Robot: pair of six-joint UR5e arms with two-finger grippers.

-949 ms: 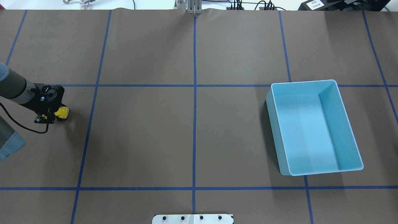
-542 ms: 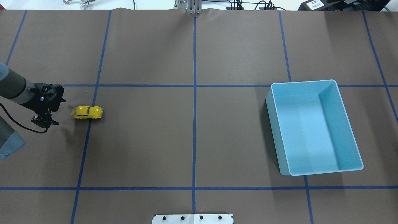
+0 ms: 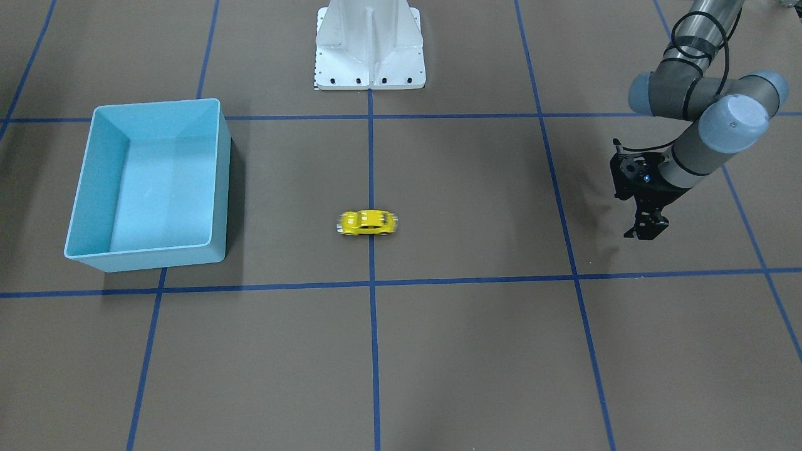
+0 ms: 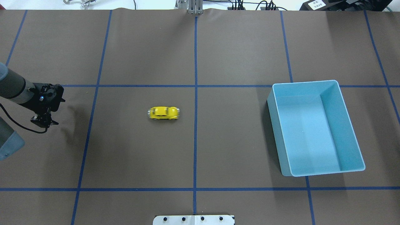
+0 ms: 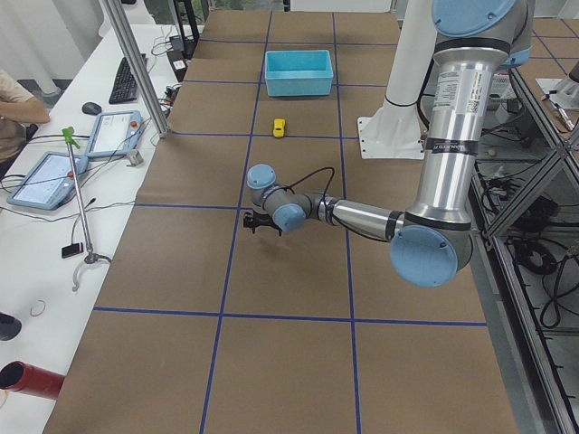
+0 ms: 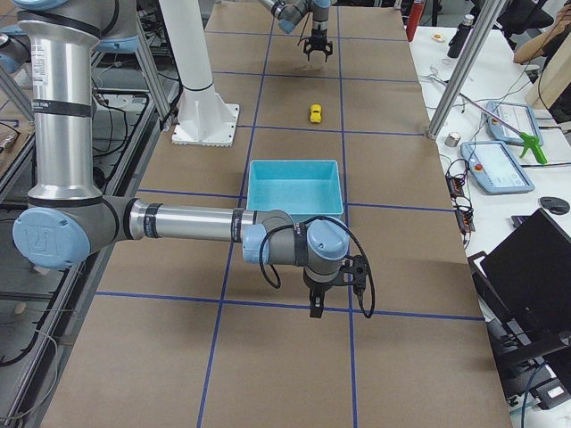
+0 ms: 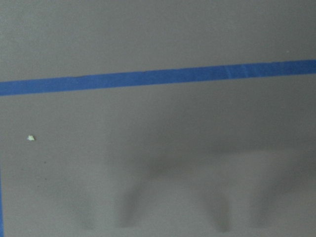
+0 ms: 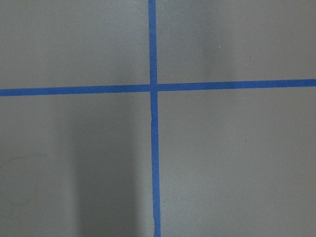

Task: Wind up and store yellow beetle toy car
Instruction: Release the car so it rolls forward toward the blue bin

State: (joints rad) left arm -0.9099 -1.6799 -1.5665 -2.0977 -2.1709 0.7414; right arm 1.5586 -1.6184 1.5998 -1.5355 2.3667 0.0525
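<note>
The yellow beetle toy car [image 4: 164, 112] stands free on the brown table just left of the centre line, blurred at its ends; it also shows in the front view [image 3: 368, 222]. My left gripper [image 4: 44, 122] hangs open and empty over the table's far left, well away from the car; it also shows in the front view [image 3: 645, 233]. The light blue bin [image 4: 304, 82] stands empty at the right. My right gripper [image 6: 315, 292] shows only in the exterior right view, high over the table on the near side of the bin; I cannot tell whether it is open or shut.
Blue tape lines [image 4: 195, 93] divide the brown table into squares. The robot's white base plate [image 3: 369, 44] stands at the table's near middle edge. Both wrist views show only bare table and tape.
The left gripper opened and let the car go. The car has rolled right from the gripper to near the table's centre line. The left arm has stayed nearly in place.
</note>
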